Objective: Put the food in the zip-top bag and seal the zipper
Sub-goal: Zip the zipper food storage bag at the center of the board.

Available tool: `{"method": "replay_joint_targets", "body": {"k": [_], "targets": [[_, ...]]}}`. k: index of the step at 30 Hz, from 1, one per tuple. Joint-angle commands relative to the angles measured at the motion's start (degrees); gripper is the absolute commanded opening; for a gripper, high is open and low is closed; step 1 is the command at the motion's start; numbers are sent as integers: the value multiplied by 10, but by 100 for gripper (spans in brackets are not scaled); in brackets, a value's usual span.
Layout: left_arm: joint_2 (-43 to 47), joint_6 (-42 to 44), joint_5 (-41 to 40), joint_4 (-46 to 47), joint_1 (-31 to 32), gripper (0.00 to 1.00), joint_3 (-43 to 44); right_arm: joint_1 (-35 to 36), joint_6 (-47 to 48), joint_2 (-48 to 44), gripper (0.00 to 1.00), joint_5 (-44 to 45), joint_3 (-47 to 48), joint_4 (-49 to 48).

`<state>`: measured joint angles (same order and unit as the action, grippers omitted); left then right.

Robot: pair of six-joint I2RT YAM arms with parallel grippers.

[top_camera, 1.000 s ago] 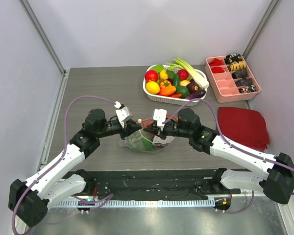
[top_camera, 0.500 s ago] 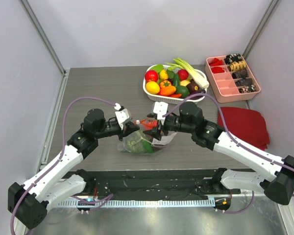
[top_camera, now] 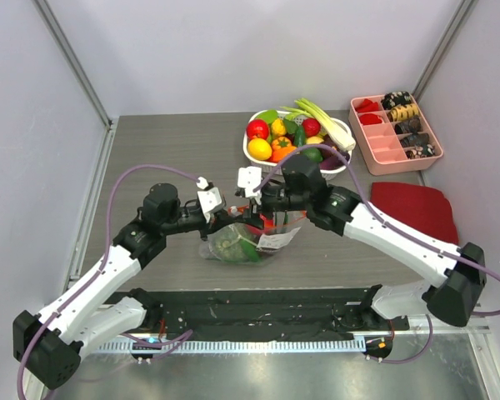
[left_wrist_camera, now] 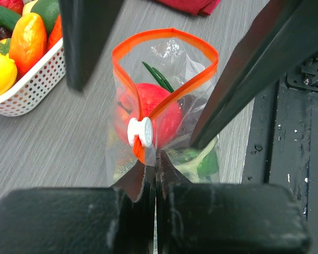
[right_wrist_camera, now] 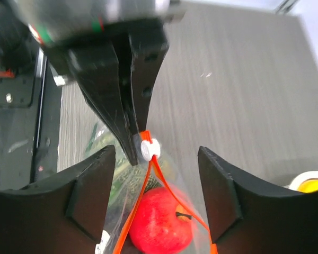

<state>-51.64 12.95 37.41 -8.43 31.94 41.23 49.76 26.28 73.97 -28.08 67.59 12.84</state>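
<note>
The clear zip-top bag (top_camera: 252, 237) stands on the table between both arms. It holds a red fruit (left_wrist_camera: 155, 108) and green food (left_wrist_camera: 204, 161). The orange-red zipper (left_wrist_camera: 169, 34) gapes in a loop, with its white slider (left_wrist_camera: 140, 132) at the near end. My left gripper (left_wrist_camera: 156, 169) is shut on the bag's corner just below the slider. My right gripper (right_wrist_camera: 156, 174) hangs open over the bag mouth, one finger on each side, touching nothing. The slider (right_wrist_camera: 148, 148) lies just ahead of the right fingers (right_wrist_camera: 93, 182), beside the left gripper's tip (right_wrist_camera: 130, 148).
A white basket (top_camera: 258, 160) of more toy produce stands behind the bag, close to my right arm. A pink divided tray (top_camera: 375, 154) sits at the back right. A dark red cloth (top_camera: 412, 215) lies to the right.
My right gripper let go of the bag, opened, and swung left and back to hover over the slider end. The left gripper closed fully on the bag's corner.
</note>
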Motion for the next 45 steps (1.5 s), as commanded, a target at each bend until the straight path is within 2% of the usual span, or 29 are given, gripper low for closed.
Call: {"method": "replay_joint_targets", "body": {"k": [1, 6, 7, 14, 16, 21, 24, 35, 45], "targets": [[12, 18, 16, 3, -2, 0, 29, 0, 30, 31, 61, -32, 44, 27], [22, 19, 11, -10, -3, 0, 29, -1, 37, 49, 48, -34, 56, 28], [24, 20, 10, -12, -3, 0, 29, 0, 38, 50, 42, -37, 57, 28], [23, 10, 4, -11, -3, 0, 27, 0, 40, 52, 41, -61, 63, 35], [22, 8, 0, -9, -3, 0, 27, 0, 46, 54, 36, -59, 65, 40], [29, -10, -22, 0, -3, 0, 29, 0, 60, 50, 9, -47, 61, 57], [39, -28, -48, 7, -3, 0, 24, -1, 67, 38, 1, -39, 47, 63], [66, -54, -84, 14, -4, 0, 7, -66, 77, 25, 1, -53, 39, 107], [68, -61, -102, 12, -10, 0, 9, -79, 105, 6, 1, -52, 15, 148]]}}
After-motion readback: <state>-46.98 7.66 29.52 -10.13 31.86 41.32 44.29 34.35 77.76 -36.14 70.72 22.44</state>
